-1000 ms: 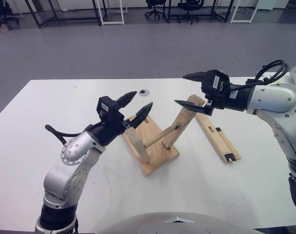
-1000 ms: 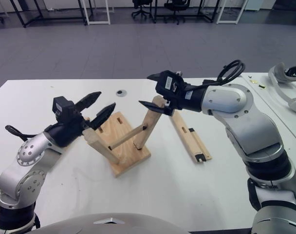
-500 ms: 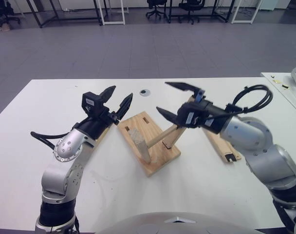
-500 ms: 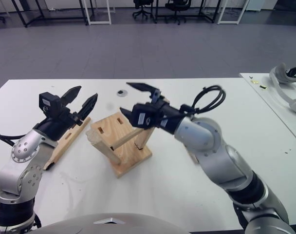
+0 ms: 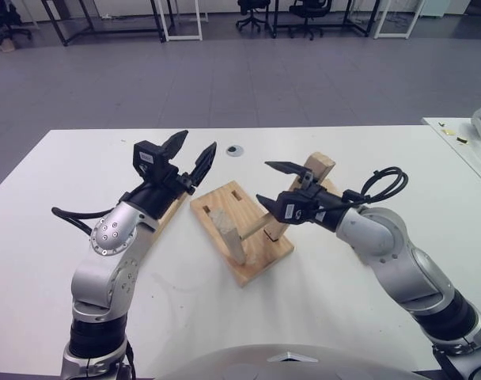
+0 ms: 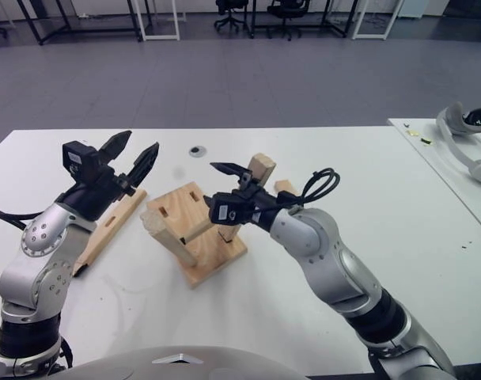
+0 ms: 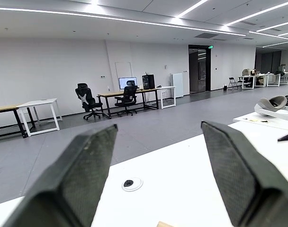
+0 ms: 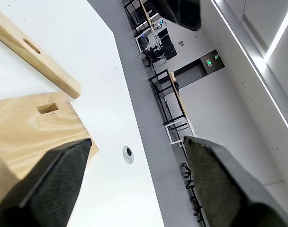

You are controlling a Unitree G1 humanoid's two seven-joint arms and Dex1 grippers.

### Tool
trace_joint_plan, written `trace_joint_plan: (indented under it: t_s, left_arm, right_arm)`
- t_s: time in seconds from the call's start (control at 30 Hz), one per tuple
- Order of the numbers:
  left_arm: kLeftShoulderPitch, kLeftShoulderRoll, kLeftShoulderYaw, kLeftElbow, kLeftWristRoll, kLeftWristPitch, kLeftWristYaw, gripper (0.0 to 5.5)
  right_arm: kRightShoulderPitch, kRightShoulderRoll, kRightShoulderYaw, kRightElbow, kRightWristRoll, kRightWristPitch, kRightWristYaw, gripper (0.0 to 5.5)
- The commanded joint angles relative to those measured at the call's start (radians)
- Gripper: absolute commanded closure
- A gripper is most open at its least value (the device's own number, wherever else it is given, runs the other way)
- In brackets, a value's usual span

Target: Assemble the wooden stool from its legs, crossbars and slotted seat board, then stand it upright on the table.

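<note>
The slotted seat board lies flat mid-table. A short leg and a taller tilted leg stand in it, joined by a crossbar. My right gripper is open just left of the taller leg, above the crossbar, touching nothing. My left gripper is open in the air left of the board, above a loose slotted leg lying on the table. The right wrist view has the seat board and that loose leg beyond its fingers.
A second loose wooden piece lies partly hidden behind my right arm. A round cable hole sits in the white table behind the board. A white headset rests on the neighbouring table at far right.
My right arm swung left and down from beside the taller leg's top to over the crossbar. My left gripper drew back left from the short leg. Both stayed open.
</note>
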Motion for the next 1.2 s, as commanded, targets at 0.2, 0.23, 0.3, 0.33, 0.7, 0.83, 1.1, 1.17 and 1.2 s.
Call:
trace_joint_plan:
  t_s: [0.2, 0.23, 0.3, 0.33, 0.7, 0.83, 1.1, 1.17, 1.2]
  left_arm:
    - [-0.022, -0.004, -0.006, 0.019, 0.020, -0.018, -0.009, 2.24]
    - [-0.023, -0.005, -0.007, 0.021, 0.021, -0.019, -0.009, 2.24]
    - [-0.021, -0.009, -0.009, 0.022, 0.025, -0.024, -0.006, 2.24]
    - [-0.018, -0.012, -0.010, 0.022, 0.028, -0.027, -0.004, 2.24]
    - [0.063, -0.061, -0.026, -0.047, 0.465, -0.233, 0.251, 2.24]
    - [0.395, -0.069, -0.106, -0.250, 0.738, -0.384, 0.314, 2.24]
    - [1.011, -0.094, -0.118, -0.294, 0.497, -0.638, 0.274, 2.24]
    - [1.005, -0.055, -0.052, -0.290, 0.406, -0.654, 0.215, 2.24]
    - [0.985, -0.037, -0.025, -0.284, 0.378, -0.659, 0.190, 2.24]
  right_arm:
    - [0.125, -0.075, 0.066, 0.066, -0.108, -0.056, 0.090, 1.89]
    - [0.117, -0.068, 0.062, 0.068, -0.108, -0.053, 0.091, 1.89]
    - [0.095, -0.052, 0.046, 0.073, -0.102, -0.055, 0.086, 1.89]
    - [0.077, -0.035, 0.029, 0.072, -0.091, -0.058, 0.077, 1.89]
    - [-0.516, 0.275, -0.616, 0.270, 0.502, 0.428, -0.047, 1.89]
    - [-0.371, 0.158, -0.657, 0.454, 0.481, 0.334, -0.014, 1.89]
    - [0.050, 0.155, -0.587, 0.284, 0.533, 0.370, -0.003, 1.89]
    - [0.088, 0.184, -0.546, 0.185, 0.603, 0.412, 0.018, 1.89]
    - [0.099, 0.195, -0.527, 0.128, 0.647, 0.438, 0.028, 1.89]
